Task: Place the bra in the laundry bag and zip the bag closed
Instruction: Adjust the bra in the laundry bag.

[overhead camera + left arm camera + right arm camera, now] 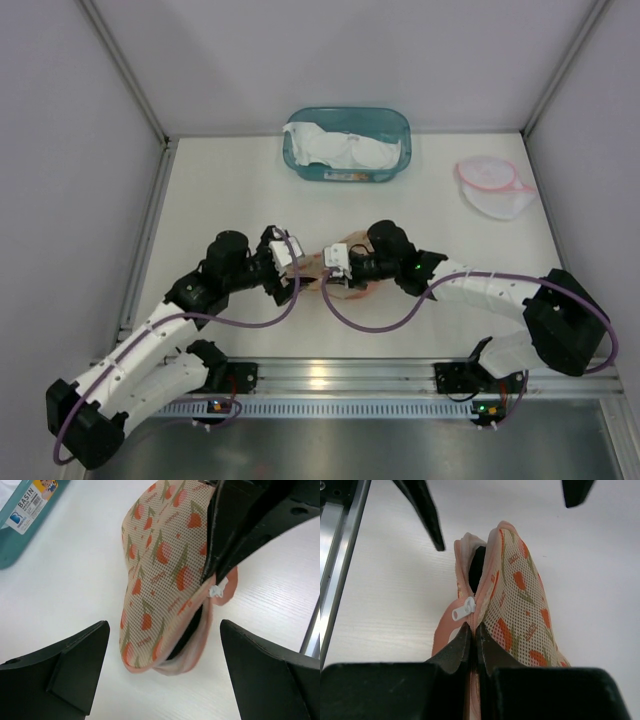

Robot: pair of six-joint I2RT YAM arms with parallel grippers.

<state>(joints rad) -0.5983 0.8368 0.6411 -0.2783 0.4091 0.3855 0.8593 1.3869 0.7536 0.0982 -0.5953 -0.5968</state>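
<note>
- The right gripper (472, 636) has its two black fingers pressed together on the pink trimmed edge of the peach mesh laundry bag printed with orange tulips (155, 565). The pinch sits just beside the small white zipper pull (462, 609).
- The left gripper (164, 630) has its fingers spread wide and holds nothing. The bag's rounded end lies between the fingers and touches neither one.
- The two grippers face each other near the middle of the white table (230, 190), with the bag caught between them.
- The bag stands up on its edge with the zip partly undone. A gap past the pull shows a dark item (479, 562) inside, and I cannot tell whether that is the bra.
- Bare tabletop surrounds the bag on the left, the right and the far side.
- On the near side, an aluminium rail (340, 375) runs along the table edge close behind the arms.
- Well apart at the far edge sits a teal plastic basin (345, 176) holding white cupped garments (340, 148).
- Toward the far right lies a white mesh pouch with a pink rim (495, 195), close to the right wall.
- Pale panels close in the table on the left, right and far sides.
</note>
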